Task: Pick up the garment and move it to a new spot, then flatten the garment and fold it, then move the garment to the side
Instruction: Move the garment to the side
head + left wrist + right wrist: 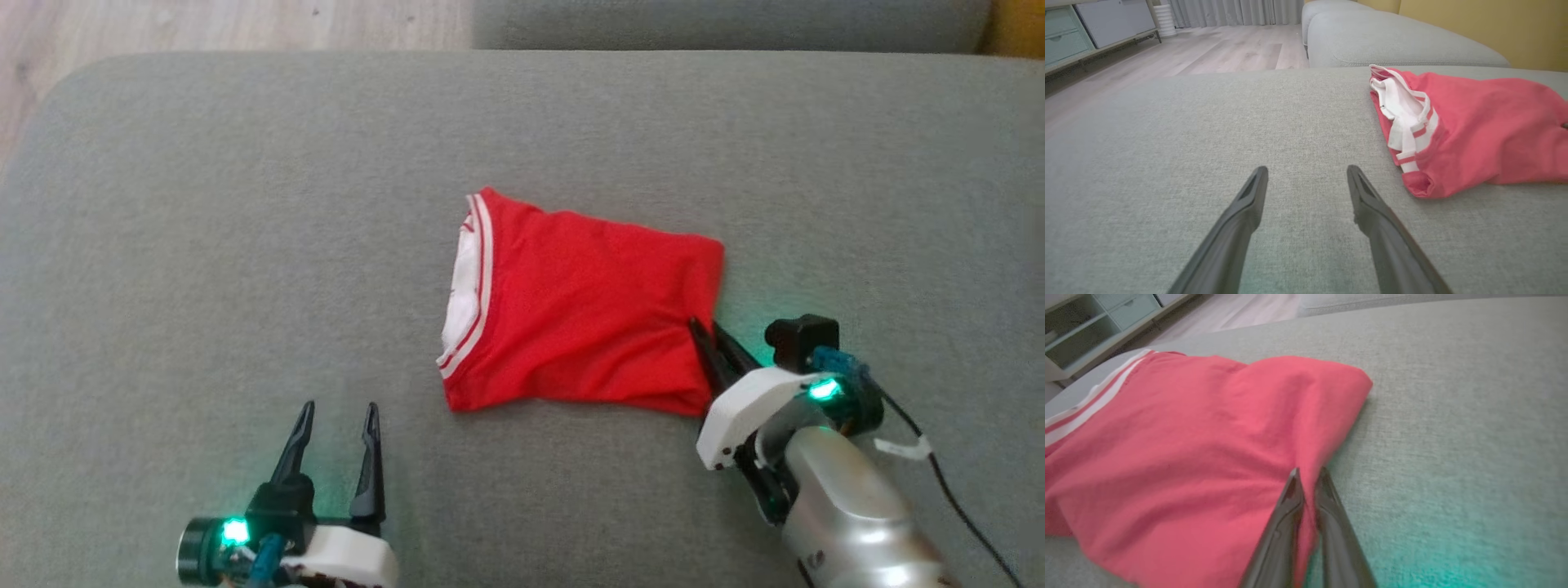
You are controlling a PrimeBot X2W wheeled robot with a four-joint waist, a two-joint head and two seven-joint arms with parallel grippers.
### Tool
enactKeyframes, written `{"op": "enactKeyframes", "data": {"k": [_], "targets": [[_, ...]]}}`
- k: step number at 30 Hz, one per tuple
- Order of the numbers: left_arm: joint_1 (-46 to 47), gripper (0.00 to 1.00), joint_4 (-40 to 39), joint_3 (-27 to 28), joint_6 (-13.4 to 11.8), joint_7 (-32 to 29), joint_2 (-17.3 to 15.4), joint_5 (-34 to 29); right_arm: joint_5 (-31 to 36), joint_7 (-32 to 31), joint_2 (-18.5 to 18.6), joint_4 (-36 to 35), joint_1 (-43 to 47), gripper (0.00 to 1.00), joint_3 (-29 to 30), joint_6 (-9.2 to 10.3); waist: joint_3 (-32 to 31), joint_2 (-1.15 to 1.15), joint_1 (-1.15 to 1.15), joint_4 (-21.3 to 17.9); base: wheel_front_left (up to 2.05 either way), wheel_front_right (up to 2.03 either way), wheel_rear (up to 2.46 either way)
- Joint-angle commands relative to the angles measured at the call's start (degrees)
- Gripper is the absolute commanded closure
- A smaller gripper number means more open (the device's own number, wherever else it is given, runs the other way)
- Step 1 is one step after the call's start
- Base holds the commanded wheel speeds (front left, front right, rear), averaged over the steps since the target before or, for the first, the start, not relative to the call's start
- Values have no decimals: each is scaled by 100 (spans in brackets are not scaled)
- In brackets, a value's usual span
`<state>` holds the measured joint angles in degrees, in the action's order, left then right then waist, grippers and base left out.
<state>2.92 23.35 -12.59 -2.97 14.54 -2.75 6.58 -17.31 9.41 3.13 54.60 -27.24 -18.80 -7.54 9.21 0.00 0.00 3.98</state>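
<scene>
One garment, red with white striped trim, lying folded and roughly rectangular near the middle of one grey cushion; trimmed opening turned toward 9 o'clock in the head view. Two grippers. Right gripper at the garment's 4 o'clock corner, fingers drawn narrow with a fold of red cloth pinched between them, seen close up from the right wrist, where the garment spreads away toward 10 o'clock. Left gripper spread wide and holding nothing, over bare cushion, apart from the cloth; garment at about 1 o'clock from it. Same from the left wrist: left gripper parted over grey fabric, garment off at 2 o'clock, white inner lining showing at the opening. One second cushion beyond at 12 o'clock. One drawer unit across the wooden floor at 10 o'clock, two drawer fronts closed; open shelves on it, possibly with something inside, too dim to tell.
</scene>
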Motion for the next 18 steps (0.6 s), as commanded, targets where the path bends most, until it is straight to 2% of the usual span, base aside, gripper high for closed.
{"op": "enactKeyframes", "data": {"k": [1,4,7,8,14,18], "targets": [[45,0,-135,244,9,46,-13,9,-11,147,-24,202,76,100,-105,5,-56,0,0,-233,0,0,0],[53,0,-151,317,17,46,-13,128,-2,350,-24,421,37,100,58,5,-99,0,0,-653,0,0,0],[140,0,-196,258,62,46,-13,129,53,467,-25,569,41,100,186,5,-118,0,0,-1235,0,0,0],[140,0,-196,258,62,46,-13,129,53,467,-25,569,41,100,186,5,-118,0,0,-1235,0,0,0],[389,0,-209,100,153,46,-13,177,-12,539,-25,624,192,100,196,5,-86,0,0,-2496,0,0,0],[521,0,-242,-6,217,46,-13,261,-89,552,-25,556,269,100,159,5,-19,0,0,-3122,0,0,0]]}}
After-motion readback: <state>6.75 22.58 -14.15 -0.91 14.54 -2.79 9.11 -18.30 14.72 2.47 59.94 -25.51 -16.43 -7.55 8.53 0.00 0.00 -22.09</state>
